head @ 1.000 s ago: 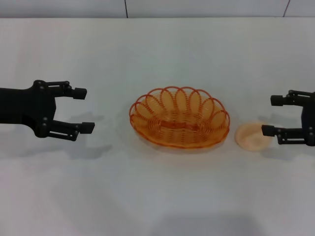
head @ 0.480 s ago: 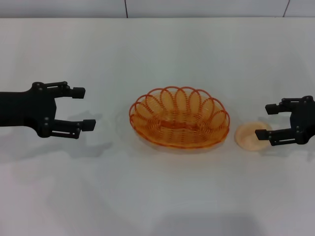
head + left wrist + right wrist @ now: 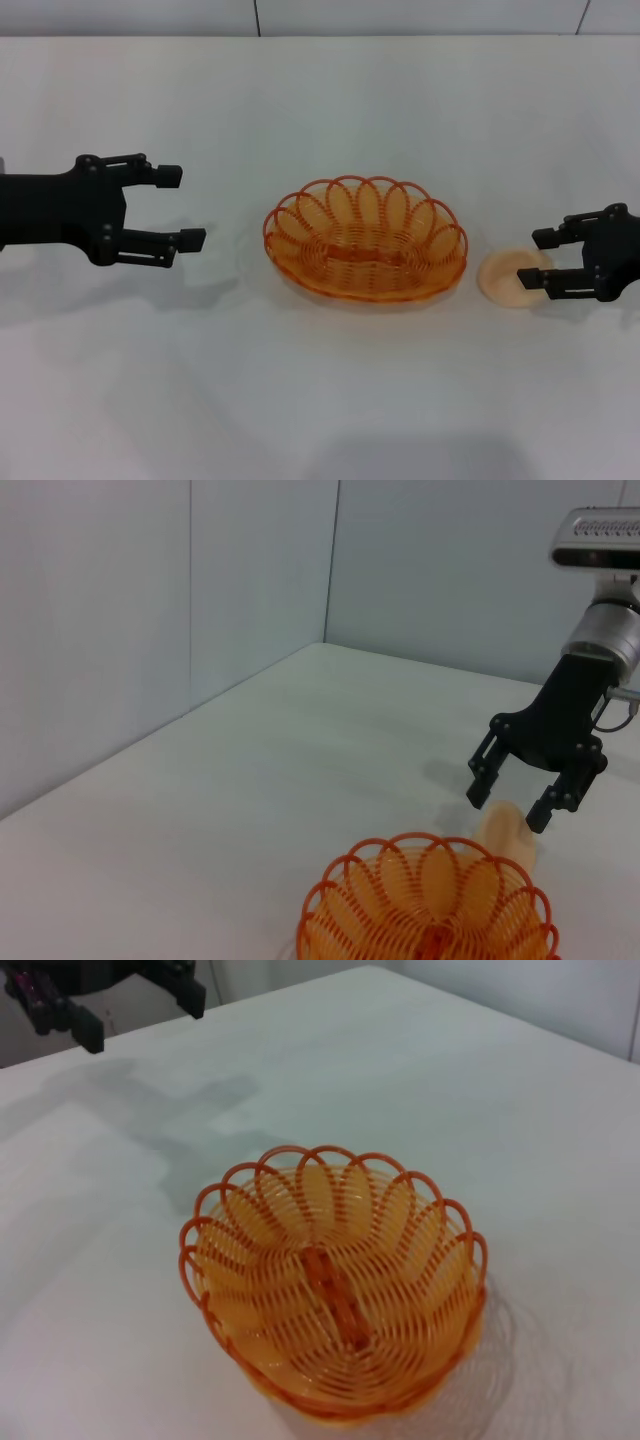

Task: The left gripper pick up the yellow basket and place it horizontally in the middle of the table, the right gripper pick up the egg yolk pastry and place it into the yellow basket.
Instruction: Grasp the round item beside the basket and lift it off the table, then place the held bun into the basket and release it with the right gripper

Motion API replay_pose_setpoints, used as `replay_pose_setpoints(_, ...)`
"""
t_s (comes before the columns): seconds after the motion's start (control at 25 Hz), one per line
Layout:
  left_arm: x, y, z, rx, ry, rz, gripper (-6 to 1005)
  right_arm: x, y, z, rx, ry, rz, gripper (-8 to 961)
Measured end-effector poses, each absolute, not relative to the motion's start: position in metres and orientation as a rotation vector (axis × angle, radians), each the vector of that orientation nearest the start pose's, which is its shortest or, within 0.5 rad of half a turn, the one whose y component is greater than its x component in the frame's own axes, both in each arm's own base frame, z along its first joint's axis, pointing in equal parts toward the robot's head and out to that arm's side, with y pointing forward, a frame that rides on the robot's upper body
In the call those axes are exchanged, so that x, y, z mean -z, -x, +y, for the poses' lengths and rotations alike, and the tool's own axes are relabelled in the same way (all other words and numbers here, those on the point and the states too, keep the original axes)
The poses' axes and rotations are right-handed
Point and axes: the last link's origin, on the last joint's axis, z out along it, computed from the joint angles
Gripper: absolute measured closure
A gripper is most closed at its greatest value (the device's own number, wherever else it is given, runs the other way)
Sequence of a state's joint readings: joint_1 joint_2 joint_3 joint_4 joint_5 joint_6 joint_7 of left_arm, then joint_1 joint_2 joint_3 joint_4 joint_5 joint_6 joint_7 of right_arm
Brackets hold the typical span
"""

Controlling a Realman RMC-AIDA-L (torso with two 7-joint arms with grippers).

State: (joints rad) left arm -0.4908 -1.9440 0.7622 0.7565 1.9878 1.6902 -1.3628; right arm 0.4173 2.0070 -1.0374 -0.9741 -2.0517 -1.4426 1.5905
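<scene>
The yellow basket point(image 3: 365, 240) stands lengthwise across the middle of the white table point(image 3: 320, 400) and holds nothing. It also shows in the left wrist view point(image 3: 430, 905) and the right wrist view point(image 3: 335, 1290). My left gripper point(image 3: 180, 207) is open and empty, hovering apart from the basket on its left. The egg yolk pastry point(image 3: 508, 276) lies on the table just right of the basket. My right gripper point(image 3: 534, 259) is open, and its fingertips straddle the pastry's right edge. In the left wrist view the right gripper point(image 3: 508, 810) hangs just over the pastry point(image 3: 503, 832).
Grey walls rise behind the table's far edge point(image 3: 320, 37). In the right wrist view the left gripper point(image 3: 140, 1015) shows far off beyond the basket. Nothing else lies on the table.
My left gripper has moved right, closer to the basket. My right gripper has moved down and slightly left, so its fingertips now reach around the pastry's right edge. Basket and pastry have not moved.
</scene>
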Motion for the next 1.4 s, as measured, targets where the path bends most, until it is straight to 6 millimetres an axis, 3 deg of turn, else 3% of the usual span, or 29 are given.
replay_pose_setpoints(0.16,-0.058,0.275,0.326,0.538,2.824,-0.418,109,-0.023,-0.271,0.334,-0.188,2.804,0.506,315)
replay_pose_setpoints(0.6,-0.057,0.275,0.327,0.531,2.828,-0.407,109,-0.018,-0.267,0.339,-0.190,2.824,0.468,788)
replay_pose_setpoints(0.92,-0.055,0.280,0.321,0.511,2.842,-0.419,110,-0.023,-0.264,0.340,-0.212,2.820,0.452,830)
replay_pose_setpoints(1.24,-0.053,0.287,0.314,0.476,2.860,-0.401,110,-0.068,-0.249,0.343,-0.361,2.785,0.405,887)
replay_pose_setpoints(1.4,-0.051,0.290,0.312,0.460,2.865,-0.383,110,-0.073,-0.228,0.351,-0.430,2.787,0.356,907)
